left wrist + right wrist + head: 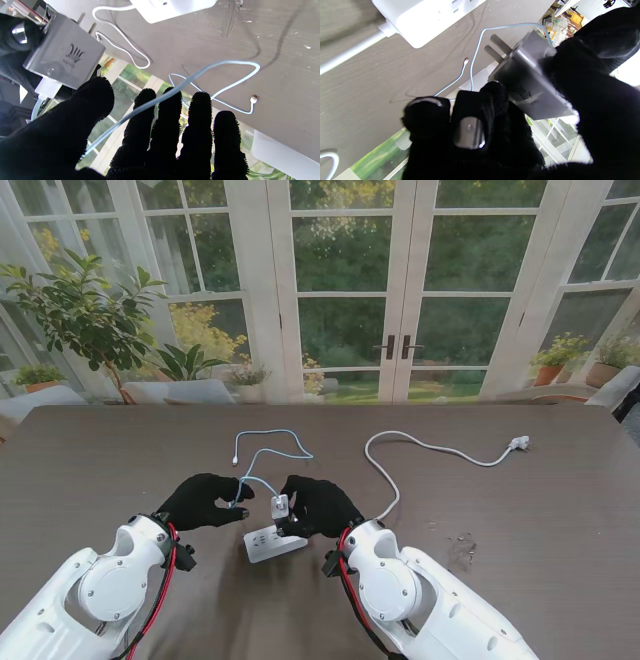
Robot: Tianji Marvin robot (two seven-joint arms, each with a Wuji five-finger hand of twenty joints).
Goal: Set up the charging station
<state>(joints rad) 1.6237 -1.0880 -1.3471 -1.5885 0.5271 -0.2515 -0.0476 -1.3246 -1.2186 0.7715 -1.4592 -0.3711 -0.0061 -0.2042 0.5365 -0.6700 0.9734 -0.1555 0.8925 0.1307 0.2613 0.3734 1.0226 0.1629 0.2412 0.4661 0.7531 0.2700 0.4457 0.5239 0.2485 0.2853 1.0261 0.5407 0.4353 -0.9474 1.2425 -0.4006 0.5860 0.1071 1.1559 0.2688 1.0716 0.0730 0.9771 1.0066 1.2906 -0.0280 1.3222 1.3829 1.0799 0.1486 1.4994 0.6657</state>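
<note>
1. Fingers (pixel 495 100) and thumb of the right hand (pixel 318 505) pinch a small grey charger block (pixel 532 97), its two flat prongs bare and pointing toward the table, clear of the sockets.
2. Directly beneath the charger block lies the white power strip (pixel 272 543), flat on the dark wooden table (pixel 520 510) just in front of both hands and close to the robot.
3. Plugged into the charger block's far end, a thin pale-blue charging cable (pixel 272 452) loops away across the table, its small free connector lying farther from the robot on bare wood.
4. Part of that cable drapes across the spread fingers (pixel 197 117) of the left hand (pixel 203 500), which hovers palm down just left of the charger block; the digits are apart and, in the wrist view, do not close on the cable.
5. From the power strip, a thicker white power cord (pixel 400 455) curls rightward over the table and ends in a white plug (pixel 518 443) lying well apart from the hands.
6. Beyond the table's far edge stand tall white-framed glass doors (pixel 395 290), with potted plants (pixel 85 315) on the left side and greenery outside.
</note>
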